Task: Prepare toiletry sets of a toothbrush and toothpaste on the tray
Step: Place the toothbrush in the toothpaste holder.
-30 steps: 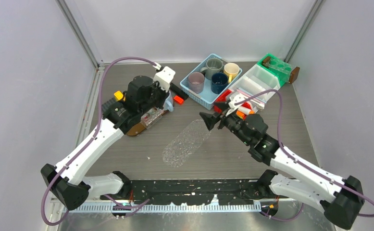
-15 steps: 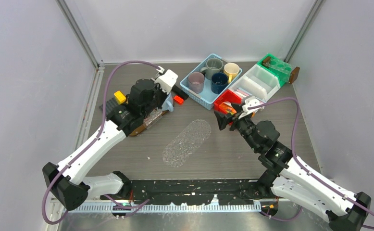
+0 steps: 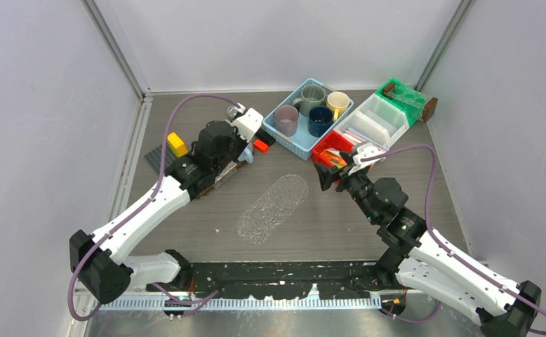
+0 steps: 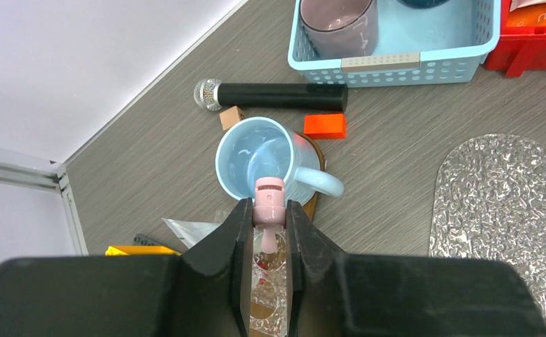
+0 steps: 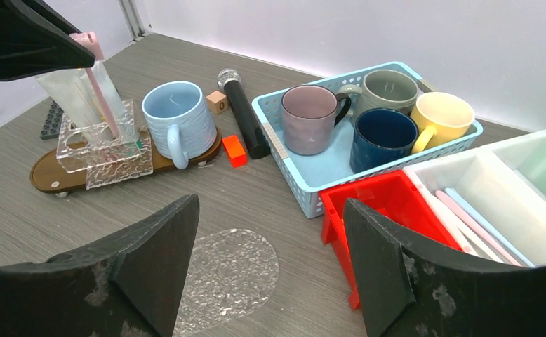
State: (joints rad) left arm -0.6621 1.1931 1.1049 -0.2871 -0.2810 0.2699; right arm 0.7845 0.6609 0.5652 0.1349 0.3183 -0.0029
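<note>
So that it slots upright beside the blue mug, the left gripper pinches the pink toothbrush. The right gripper (empty) gapes.

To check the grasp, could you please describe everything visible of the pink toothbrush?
The pink toothbrush is slim, pastel and plastic-looking, with a ridged, blocky upper end. It stands slightly tilted, that end pinched by the left gripper, its lower part inside the clear textured holder on the brown tray.
</note>
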